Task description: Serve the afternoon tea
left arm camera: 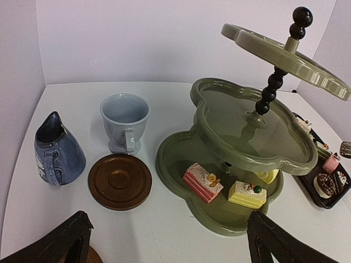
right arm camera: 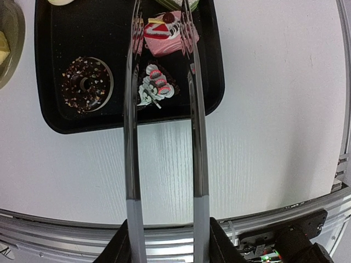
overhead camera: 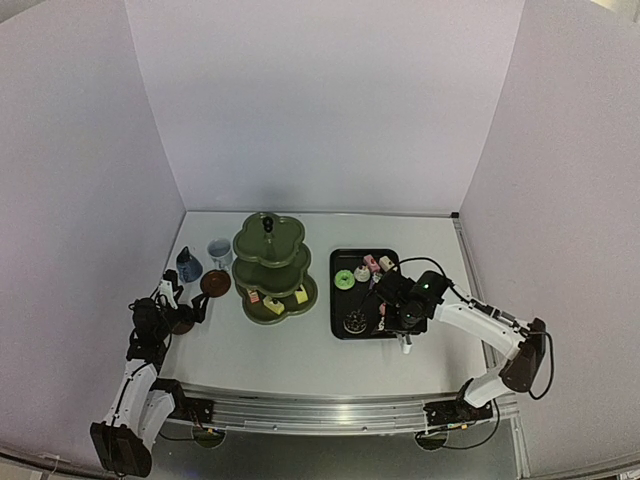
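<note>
The olive-green three-tier stand (left arm camera: pixel 241 137) holds a pink cake (left arm camera: pixel 203 182) and two yellow cakes (left arm camera: pixel 247 194) on its bottom tier; it also shows in the top view (overhead camera: pixel 270 262). The pale cup (left arm camera: pixel 125 120) stands upright. The dark-blue jug (left arm camera: pixel 57 150) sits tilted beside it. One brown saucer (left arm camera: pixel 119 181) lies in front of them. A second saucer's edge (left arm camera: pixel 90 256) shows under my left finger. My left gripper (left arm camera: pixel 167 230) is open and empty. My right gripper (right arm camera: pixel 167 241) is shut on the tongs (right arm camera: pixel 130 137), whose tips straddle a pink cake (right arm camera: pixel 164 33).
The black tray (right arm camera: pixel 55 33) also holds a chocolate ring (right arm camera: pixel 86 85) and a dark strawberry cake (right arm camera: pixel 155 87); a green cake (overhead camera: pixel 344 279) and others lie at its far end. The table's metal front rail (right arm camera: pixel 66 230) runs under the right wrist. White walls enclose three sides.
</note>
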You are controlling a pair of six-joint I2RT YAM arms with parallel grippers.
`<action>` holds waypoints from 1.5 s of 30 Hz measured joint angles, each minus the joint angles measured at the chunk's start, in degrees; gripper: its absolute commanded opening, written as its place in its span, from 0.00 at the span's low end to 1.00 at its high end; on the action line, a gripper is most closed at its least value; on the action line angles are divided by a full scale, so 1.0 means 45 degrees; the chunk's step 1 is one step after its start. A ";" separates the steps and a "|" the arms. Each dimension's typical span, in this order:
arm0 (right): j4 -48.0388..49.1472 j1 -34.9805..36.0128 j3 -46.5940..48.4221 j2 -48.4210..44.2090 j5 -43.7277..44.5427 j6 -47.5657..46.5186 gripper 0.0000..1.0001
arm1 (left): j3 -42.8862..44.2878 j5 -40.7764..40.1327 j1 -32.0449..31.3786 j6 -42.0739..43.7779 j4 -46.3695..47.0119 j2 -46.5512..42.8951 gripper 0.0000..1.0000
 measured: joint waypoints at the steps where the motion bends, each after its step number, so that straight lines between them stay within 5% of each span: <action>1: -0.0004 0.0000 0.0052 0.0032 -0.0052 -0.0008 0.37 | 0.0000 0.0000 0.0000 0.0000 0.0000 0.0000 1.00; 45: -0.1262 0.0000 0.0980 0.0769 0.0299 -0.0282 0.36 | 0.0000 0.0010 0.0000 0.0000 0.0000 0.0170 1.00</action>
